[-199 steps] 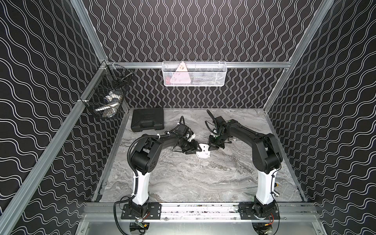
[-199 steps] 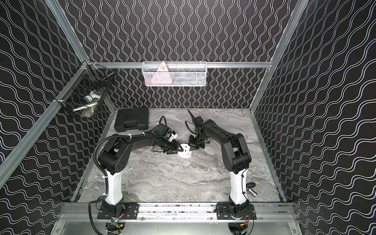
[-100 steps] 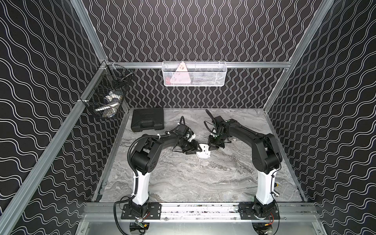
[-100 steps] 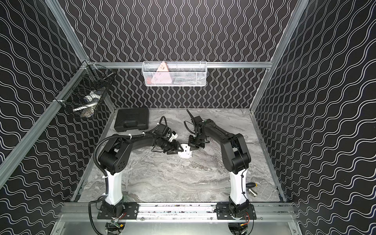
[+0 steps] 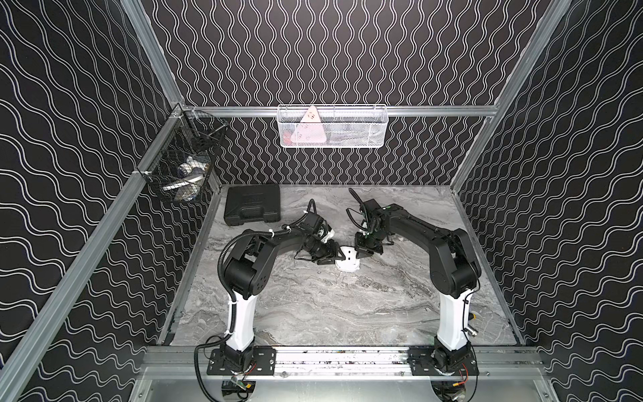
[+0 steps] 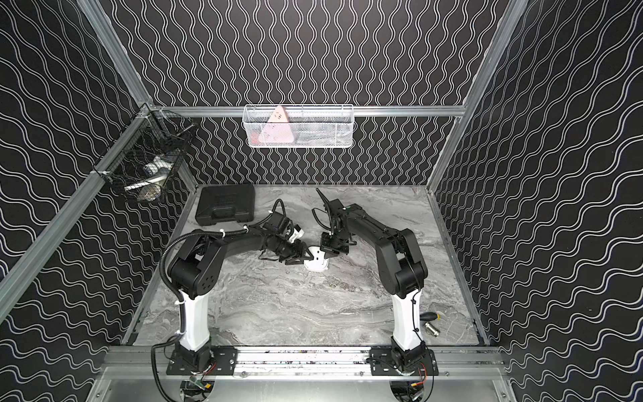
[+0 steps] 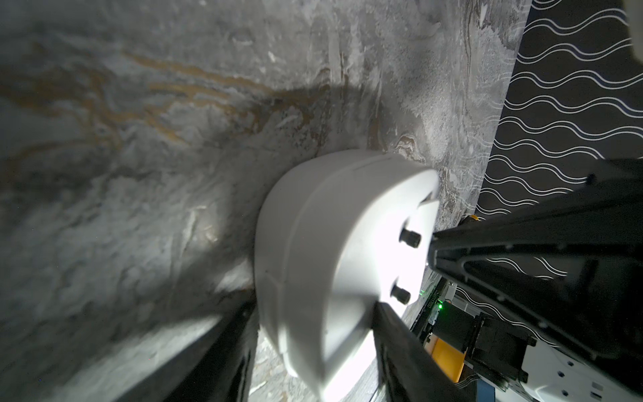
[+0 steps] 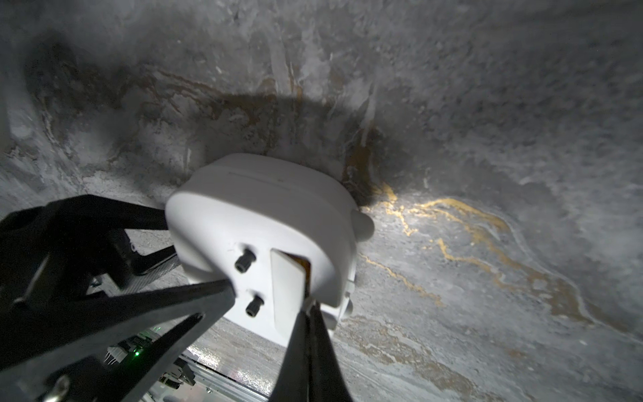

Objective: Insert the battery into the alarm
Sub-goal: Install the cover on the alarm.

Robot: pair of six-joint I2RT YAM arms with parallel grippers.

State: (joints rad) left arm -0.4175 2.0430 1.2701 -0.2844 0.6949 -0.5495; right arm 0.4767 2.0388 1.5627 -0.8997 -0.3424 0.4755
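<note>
Over the last second the right wrist has tilted slightly to the left, its fingertips staying in place; the left arm holds the same pose over the middle of the desk [image 5: 313, 306]. Nearest, by the front rail [image 5: 341, 355] at the right arm's base, lie a black-handled tool [image 6: 430, 316] with a yellow tip and a small metal cylinder [image 6: 431, 329]. Farther in, at mid-desk, the white alarm [image 5: 349, 264] sits between the two arms, its face toward the desk and its back turned up. The left fingers [image 5: 338, 255] are partly spread and clamp the alarm, one against the back beside two small black knobs [image 8: 245, 259], the other on the face side. The right fingers [image 8: 310, 313] are pressed fully together and hold nothing; their tips sit at the edge of the white slot cover [image 8: 287, 289], which stands slightly ajar. In the gap behind that cover shows a copper-brown glint, perhaps the battery [image 8: 304, 267]; the view is too dim to be sure. Beyond, a closed black case [image 5: 252, 209] lies at the back left of the desk. On the left wall hangs a black wire basket [image 5: 174, 181]; on the back wall a white mesh basket [image 5: 362, 132] holds a pink-white triangular thing [image 5: 308, 130].
</note>
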